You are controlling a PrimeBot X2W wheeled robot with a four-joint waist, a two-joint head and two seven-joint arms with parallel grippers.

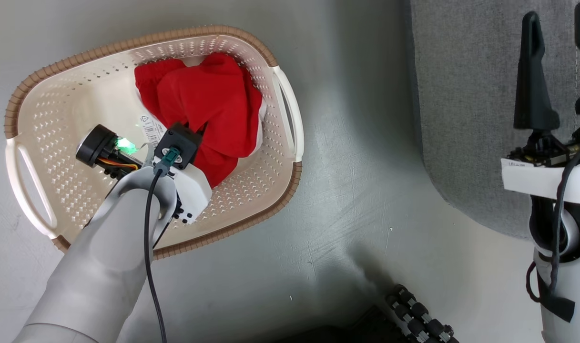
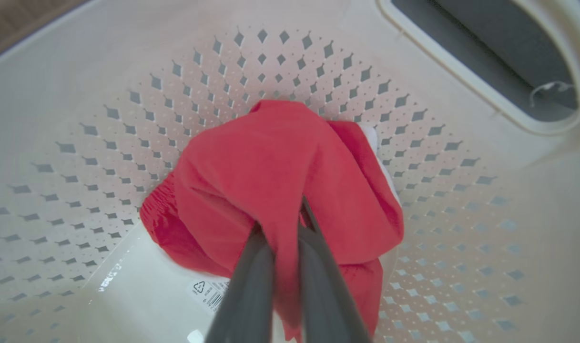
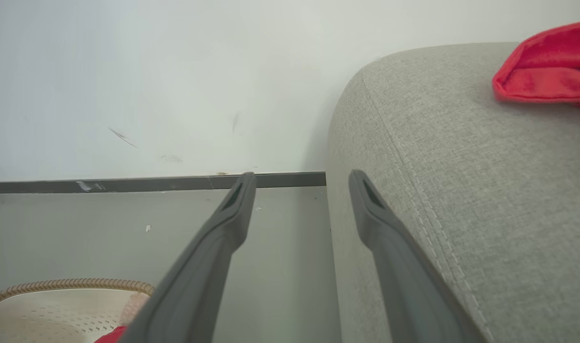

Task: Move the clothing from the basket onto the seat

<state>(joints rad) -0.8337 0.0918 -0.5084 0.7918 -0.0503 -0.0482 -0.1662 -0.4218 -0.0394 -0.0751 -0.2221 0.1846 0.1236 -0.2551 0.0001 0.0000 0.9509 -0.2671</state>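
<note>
Clothing: a bright red bundle [image 1: 208,109] lay inside the basket, at the end nearer the seat.
Left tool: the left tool [image 2: 280,224] reached down into the basket, its fingers closed on a fold of the clothing.
Basket: the cream perforated basket [image 1: 70,109] stood on the grey floor [image 1: 356,166], apart from the seat, with a barcode sticker [image 1: 150,127] on its base beside the bundle.
Seat: on the grey seat [image 1: 466,95] lay a second red garment [image 3: 547,71].
Right tool: the right tool [image 1: 558,14] hung over the seat's edge, fingers apart, gripping nothing.
</note>
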